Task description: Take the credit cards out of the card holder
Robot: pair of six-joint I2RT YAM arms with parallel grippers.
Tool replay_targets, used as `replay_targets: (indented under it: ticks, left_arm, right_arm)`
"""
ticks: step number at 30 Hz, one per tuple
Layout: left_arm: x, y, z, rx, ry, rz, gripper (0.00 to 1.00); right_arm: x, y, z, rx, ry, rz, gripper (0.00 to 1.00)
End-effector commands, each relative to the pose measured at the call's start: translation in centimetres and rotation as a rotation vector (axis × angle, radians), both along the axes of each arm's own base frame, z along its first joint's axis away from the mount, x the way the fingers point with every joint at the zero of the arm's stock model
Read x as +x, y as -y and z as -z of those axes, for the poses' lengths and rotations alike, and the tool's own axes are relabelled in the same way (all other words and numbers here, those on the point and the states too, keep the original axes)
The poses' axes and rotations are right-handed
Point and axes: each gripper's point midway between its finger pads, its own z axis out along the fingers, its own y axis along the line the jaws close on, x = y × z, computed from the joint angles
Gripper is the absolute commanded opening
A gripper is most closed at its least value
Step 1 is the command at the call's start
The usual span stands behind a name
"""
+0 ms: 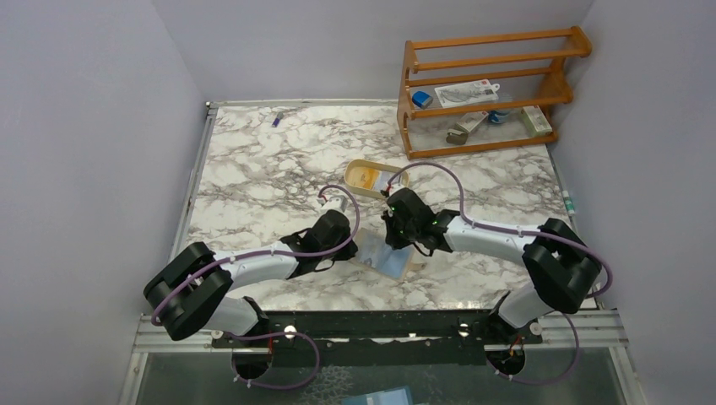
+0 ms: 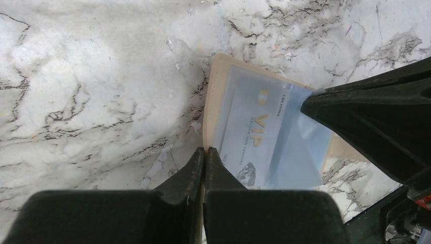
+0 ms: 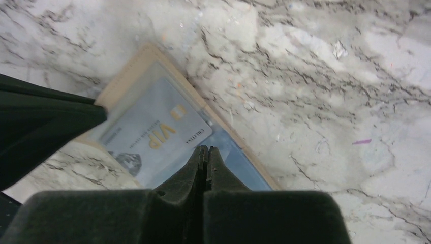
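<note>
Two outstretched arms (image 1: pixel 262 260) (image 1: pixel 490 236), jaws pinched together at the card holder (image 2: pixel 213 101)

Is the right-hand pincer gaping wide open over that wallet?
No, the right gripper has its jaws pressed tight together, tips at the VIP card inside the card holder.

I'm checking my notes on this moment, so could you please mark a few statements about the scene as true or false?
1. The left gripper and the right gripper are both shut. True.
2. The card holder lies on the marble table between the two grippers. True.
3. The VIP card lies loose on the table, clear of the holder. False: it sits inside the card holder, behind a clear sleeve.
4. The wooden rack stands at the table's near left corner. False: it stands at the far right.
</note>
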Motion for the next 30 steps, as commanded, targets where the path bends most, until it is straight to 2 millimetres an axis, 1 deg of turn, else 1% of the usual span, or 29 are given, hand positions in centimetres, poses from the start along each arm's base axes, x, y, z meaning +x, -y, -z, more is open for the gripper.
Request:
replay_targets:
  ticks: [1,4,5,6,8,11,13,15,16,17,21,24,27,30]
  left_arm:
    - [-0.1,-0.3,0.0,-0.005,0.004,-0.006,0.0]
    - [-0.1,-0.4,-0.1,-0.004,0.002,-0.008,0.0]
    - [-0.1,-0.4,-0.1,-0.004,0.002,-0.009,0.0]
    - [0.0,-0.4,-0.2,-0.004,0.004,-0.011,0.0]
    - [0.0,-0.5,-0.3,0.0,0.007,-0.012,0.0]
    - [0.2,-0.6,-0.4,0.007,0.011,-0.014,0.0]
    - [0.2,-0.7,-0.4,0.011,0.011,-0.016,0.0]
    - [0.4,-0.8,-0.5,0.011,0.014,-0.019,0.0]
    - [0.4,-0.8,-0.5,0.012,0.016,-0.02,0.0]
    - [0.4,-0.9,-0.5,0.015,0.015,-0.02,0.0]
    - [0.6,-1.0,-0.4,0.024,0.016,-0.021,0.0]
    - [0.7,-1.0,-0.4,0.029,0.018,-0.021,0.0]
    - [0.8,-1.0,-0.5,0.034,0.019,-0.021,0.0]
    - [0.8,-1.1,-0.5,0.035,0.02,-0.024,0.0]
  right_arm:
    - [-1.6,1.0,0.9,0.0,-0.038,0.014,0.01]
    - [-2.4,1.6,1.7,-0.009,-0.064,0.03,0.01]
    - [-2.5,1.9,1.8,-0.011,-0.07,0.037,0.03]
    - [-2.7,2.1,1.9,-0.015,-0.076,0.042,0.07]
    - [-3.1,2.5,2.2,-0.03,-0.093,0.046,0.2]
    - [-3.7,3.1,2.3,-0.044,-0.11,0.056,0.46]
    - [-4.0,3.5,2.1,-0.044,-0.114,0.061,0.54]
    - [-4.4,3.8,1.8,-0.042,-0.115,0.064,0.56]
    - [-4.4,4.0,1.5,-0.04,-0.112,0.066,0.6]
    - [-4.6,4.1,1.3,-0.042,-0.113,0.065,0.61]
    - [-4.8,4.7,0.6,-0.055,-0.117,0.079,0.61]
    - [-4.5,5.3,-0.6,-0.047,-0.09,0.125,0.61]
    - [-3.5,6.0,-3.8,0.021,0.008,0.201,0.61]
    - [-2.6,6.0,-7.4,0.11,0.109,0.221,0.61]
